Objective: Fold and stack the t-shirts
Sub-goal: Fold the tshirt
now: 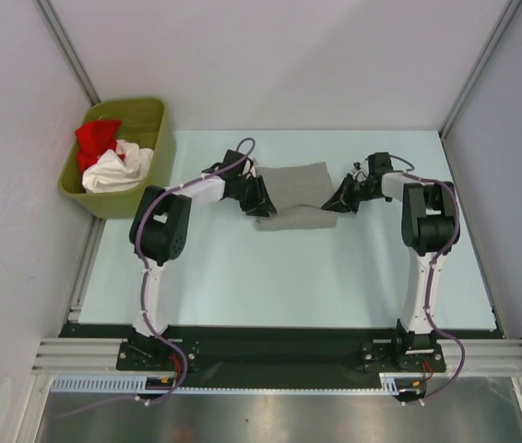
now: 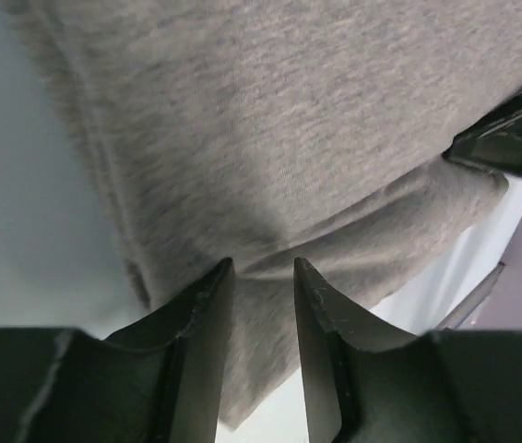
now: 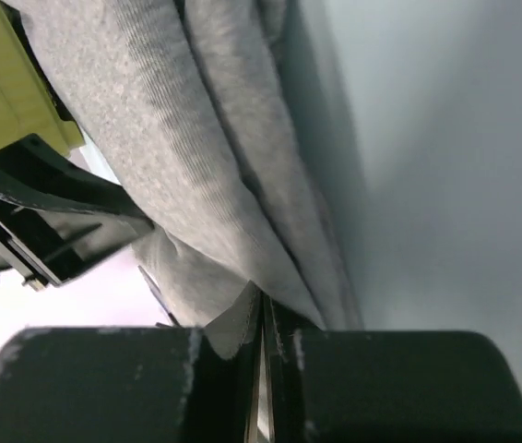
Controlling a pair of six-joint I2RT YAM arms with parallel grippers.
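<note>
The heather-grey t-shirt (image 1: 293, 189) lies partly folded at the table's far middle. My left gripper (image 1: 259, 197) is at its left edge. In the left wrist view its fingers (image 2: 207, 295) stand a little apart with the grey t-shirt (image 2: 270, 138) beyond them, and creases run out from the tips. My right gripper (image 1: 339, 200) is at the shirt's right edge. In the right wrist view it (image 3: 263, 305) is shut tight on a thin edge of the grey t-shirt (image 3: 150, 120). A red t-shirt (image 1: 98, 138) and a white t-shirt (image 1: 118, 171) lie crumpled in the bin.
The olive-green plastic bin (image 1: 150, 125) stands at the table's far left corner. Grey walls close in the left, right and back sides. The pale blue table surface (image 1: 289, 277) stretches between the shirt and the arm bases.
</note>
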